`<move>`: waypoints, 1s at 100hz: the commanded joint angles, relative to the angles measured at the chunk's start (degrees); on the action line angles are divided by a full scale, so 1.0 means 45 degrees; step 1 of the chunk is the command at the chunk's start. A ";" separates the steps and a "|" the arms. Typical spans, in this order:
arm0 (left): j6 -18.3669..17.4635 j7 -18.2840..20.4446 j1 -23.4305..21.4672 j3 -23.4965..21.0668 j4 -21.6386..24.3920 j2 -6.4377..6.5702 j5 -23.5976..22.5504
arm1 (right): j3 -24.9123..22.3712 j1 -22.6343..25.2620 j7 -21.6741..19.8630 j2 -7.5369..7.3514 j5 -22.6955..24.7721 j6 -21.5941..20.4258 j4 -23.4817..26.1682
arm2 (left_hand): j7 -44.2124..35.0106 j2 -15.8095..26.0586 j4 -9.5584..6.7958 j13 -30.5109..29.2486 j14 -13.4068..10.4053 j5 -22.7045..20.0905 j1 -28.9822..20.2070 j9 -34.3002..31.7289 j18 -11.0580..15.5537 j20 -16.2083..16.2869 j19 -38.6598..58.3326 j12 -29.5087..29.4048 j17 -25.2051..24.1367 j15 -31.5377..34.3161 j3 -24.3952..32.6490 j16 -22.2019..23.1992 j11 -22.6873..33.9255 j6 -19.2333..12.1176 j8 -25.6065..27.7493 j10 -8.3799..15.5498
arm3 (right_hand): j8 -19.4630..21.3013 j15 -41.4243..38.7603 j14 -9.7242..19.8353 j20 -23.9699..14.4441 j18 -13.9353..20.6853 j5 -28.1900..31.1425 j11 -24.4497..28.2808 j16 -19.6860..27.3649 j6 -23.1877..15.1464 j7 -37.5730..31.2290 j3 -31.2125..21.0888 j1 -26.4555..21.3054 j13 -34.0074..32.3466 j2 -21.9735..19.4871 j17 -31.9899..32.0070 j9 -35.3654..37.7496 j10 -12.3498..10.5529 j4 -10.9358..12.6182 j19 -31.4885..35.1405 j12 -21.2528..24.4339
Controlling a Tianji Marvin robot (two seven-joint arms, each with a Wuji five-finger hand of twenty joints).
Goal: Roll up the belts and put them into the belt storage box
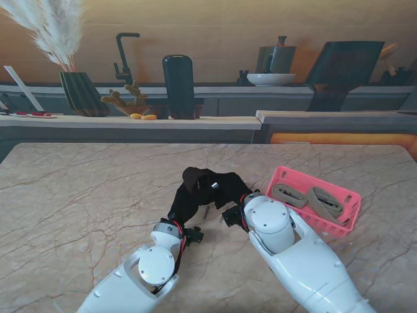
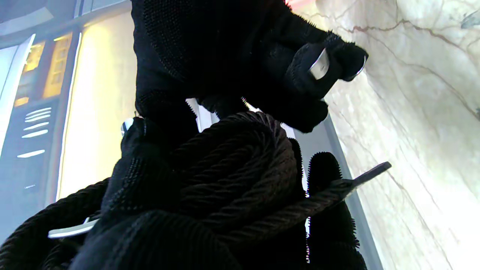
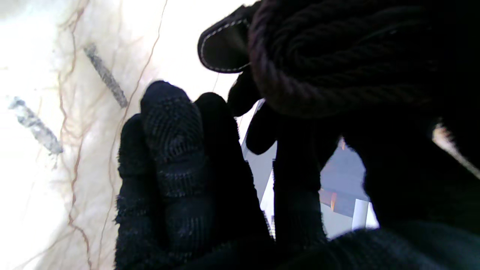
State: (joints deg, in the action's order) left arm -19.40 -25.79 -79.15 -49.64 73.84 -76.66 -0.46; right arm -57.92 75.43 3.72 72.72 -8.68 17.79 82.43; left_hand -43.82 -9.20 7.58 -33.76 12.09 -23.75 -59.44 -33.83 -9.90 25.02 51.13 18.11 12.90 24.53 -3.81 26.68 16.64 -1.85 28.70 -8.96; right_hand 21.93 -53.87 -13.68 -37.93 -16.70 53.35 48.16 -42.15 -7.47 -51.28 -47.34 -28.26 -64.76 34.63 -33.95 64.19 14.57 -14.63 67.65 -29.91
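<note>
Both black-gloved hands, left robot hand and right robot hand, seemingly clasping one coiled dark belt, pink box just right.

Two glossy white arms with rounded, tapering shells, each capped by a flat circular joint cover, end in black wrist units threaded with red and black cables. The left hand and right hand wear black knitted gloves of ribbed, fuzzy weave, through which small silvery metal parts show at a fingertip in the left wrist view.
</note>
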 commanded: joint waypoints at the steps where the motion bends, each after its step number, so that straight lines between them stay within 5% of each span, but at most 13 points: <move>1: -0.0155 -0.0062 -0.0026 -0.0083 0.0543 -0.0122 0.0167 | -0.0048 0.0244 0.0161 -0.0086 0.0136 0.0206 -0.0105 | -0.0483 0.2209 -0.0532 -0.0457 -0.1484 -0.0492 -0.1430 -0.1837 0.0190 0.0242 0.0366 0.0939 0.0153 0.0566 0.0333 0.0233 0.1904 -0.0881 -0.0010 0.1537 | 0.0274 0.0100 0.0299 0.0121 -0.0096 -0.1073 0.0226 0.0102 0.1705 0.0748 -0.0979 -0.0831 0.0359 0.0659 0.0099 -0.0200 0.0298 0.0132 0.0180 0.0114; 29: 0.0137 -0.0274 -0.0251 -0.0498 0.0957 -0.0085 0.0311 | -0.0496 0.0682 0.0252 -0.0479 0.2278 0.0155 0.0344 | -0.1218 0.1565 -0.0630 -0.1217 -0.1379 -0.0606 -0.2826 -0.2568 0.0248 0.0423 0.0899 0.1133 0.0802 0.1192 0.0431 0.0426 0.2342 -0.0693 0.0188 0.1501 | 0.0393 0.0258 0.0154 0.0283 -0.0100 -0.1463 0.0146 0.0260 0.1819 0.1003 -0.1394 -0.1217 0.0949 0.0873 0.0572 -0.0753 0.0366 0.0135 0.0100 0.0218; 44: 0.0459 -0.0332 -0.0271 -0.0640 0.1086 -0.0082 0.0420 | -0.0984 0.1285 0.0130 -0.0774 0.3247 -0.0507 0.0977 | -0.2419 0.0167 -0.0648 -0.2061 -0.1323 -0.0582 -0.3216 -0.3889 0.0101 0.0599 0.1590 0.3721 0.1372 0.2545 0.1333 0.1028 0.2769 -0.0629 0.0339 0.1672 | 0.0317 0.0470 0.0237 0.0374 -0.0045 -0.1849 -0.0028 0.0411 0.1707 0.0958 -0.1321 -0.1521 0.1325 0.0798 0.0777 -0.1145 0.0291 0.0081 0.0009 0.0337; 54: 0.0785 -0.0358 -0.0125 -0.0639 0.0961 -0.0081 0.0228 | -0.1311 0.1795 0.0202 -0.0930 0.3844 -0.1400 0.1433 | -0.3125 -0.0291 -0.1069 -0.2823 -0.1007 -0.0437 -0.2117 -0.4194 -0.0061 0.0993 0.2677 0.5322 0.1898 0.4323 0.1414 0.2185 0.4661 -0.0264 0.0829 0.1609 | 0.0343 0.0832 0.0325 0.0451 0.0060 -0.2077 -0.0276 0.0575 0.1671 0.1383 -0.1470 -0.1210 0.1718 0.0819 0.0937 -0.1593 0.0185 0.0238 -0.0166 0.0449; 56: 0.0858 -0.0387 -0.0083 -0.0629 0.0917 -0.0083 0.0138 | -0.1366 0.1891 0.0232 -0.0959 0.3975 -0.1640 0.1503 | -0.3291 -0.0759 -0.0819 -0.3158 -0.0897 -0.0399 -0.1026 -0.4258 -0.0159 0.1117 0.3227 0.5300 0.2193 0.4830 0.2946 0.2431 0.5371 -0.0144 0.0976 0.1526 | 0.0832 0.0930 0.0367 0.0442 0.0079 -0.2045 -0.0329 0.0613 0.1687 0.1941 -0.1604 -0.1028 0.1826 0.0839 0.0971 -0.1729 0.0158 0.0271 -0.0222 0.0482; 61: 0.1011 -0.0463 0.0073 -0.0579 0.0715 -0.0083 -0.0228 | -0.1483 0.2115 0.0313 -0.1030 0.4327 -0.2241 0.1661 | -0.3665 -0.1343 -0.0768 -0.4115 -0.0876 -0.0404 0.0359 -0.4624 -0.0352 0.1492 0.4510 0.5003 0.2987 0.6113 0.4301 0.2748 0.6867 0.0060 0.1305 0.1582 | 0.1515 0.1405 0.0452 0.0472 0.0188 -0.2179 -0.0587 0.0790 0.1785 0.3010 -0.1690 -0.0566 0.2206 0.0746 0.1104 -0.2244 0.0081 0.0987 -0.0481 0.0560; 64: 0.1077 -0.0546 0.0195 -0.0527 0.0545 -0.0092 -0.0502 | -0.1537 0.2230 0.0368 -0.1072 0.4559 -0.2610 0.1731 | -0.3909 -0.1620 -0.0787 -0.4754 -0.0945 -0.0472 0.0851 -0.4989 -0.0459 0.1698 0.5257 0.4938 0.3519 0.6822 0.4650 0.2876 0.7535 0.0195 0.1472 0.1697 | 0.2105 0.1700 0.0521 0.0466 0.0243 -0.2429 -0.0765 0.0900 0.1813 0.3613 -0.1560 -0.0376 0.2453 0.0770 0.1179 -0.2643 0.0045 0.1504 -0.0645 0.0607; 69: 0.1239 -0.0651 0.0364 -0.0437 0.0333 -0.0102 -0.0850 | -0.1591 0.2381 0.0510 -0.1125 0.4980 -0.3212 0.1802 | -0.4435 -0.2195 -0.0701 -0.5877 -0.1052 -0.0663 0.1544 -0.5702 -0.0750 0.1872 0.6515 0.5203 0.4456 0.8180 0.5196 0.2886 0.8626 0.0420 0.1791 0.1884 | 0.2452 0.2242 0.0577 0.0533 0.0305 -0.3087 -0.1059 0.1133 0.1867 0.4139 -0.1244 -0.0224 0.2845 0.0867 0.1285 -0.3341 -0.0009 0.1552 -0.0947 0.0697; 85: 0.1834 -0.1130 0.0993 -0.0024 -0.0513 -0.0216 -0.1931 | -0.1390 0.2495 0.1377 -0.1194 0.6691 -0.4530 0.1766 | -0.5705 -0.2854 -0.0576 -0.7646 -0.1433 -0.1290 0.2071 -0.6887 -0.1352 0.2149 0.8526 0.5981 0.5899 1.0640 0.5469 0.3336 1.0810 0.0934 0.2491 0.2115 | 0.2414 0.3362 0.0638 0.0825 0.0373 -0.4638 -0.1548 0.1670 0.2269 0.4660 -0.0038 0.0338 0.3560 0.0982 0.1408 -0.4829 0.0038 0.1493 -0.1859 0.0949; 100: 0.2249 -0.1861 0.1748 0.0565 -0.1615 -0.0316 -0.3466 | -0.0768 0.2181 0.2038 -0.1168 0.7751 -0.4738 0.1572 | -0.6258 -0.2813 -0.0595 -0.8587 -0.1478 -0.1820 0.2153 -0.7586 -0.1842 0.2193 0.9380 0.6132 0.6815 1.1711 0.5322 0.3380 1.1783 0.1690 0.2822 0.2134 | 0.1963 0.3880 0.0323 0.0984 0.0122 -0.5027 -0.1709 0.1982 0.3227 0.5481 0.3373 0.1430 0.3769 -0.0010 0.1382 -0.5076 0.0502 0.1866 -0.2325 0.1331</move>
State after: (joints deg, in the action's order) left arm -9.34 -34.55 -72.13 -47.23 67.07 -77.48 -16.91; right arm -62.54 85.98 13.09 66.81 26.82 -3.30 89.43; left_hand -68.60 -21.05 6.17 -66.51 9.59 -30.77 -49.10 -64.06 -16.67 33.93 88.60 44.12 41.82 66.76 19.47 38.89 62.83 5.03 40.25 -3.03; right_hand 31.48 -37.75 -12.30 -34.47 -16.55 31.92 41.48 -34.42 5.50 -28.33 -35.51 -25.60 -48.88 36.54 -27.53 42.45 15.81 -9.13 58.22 -24.85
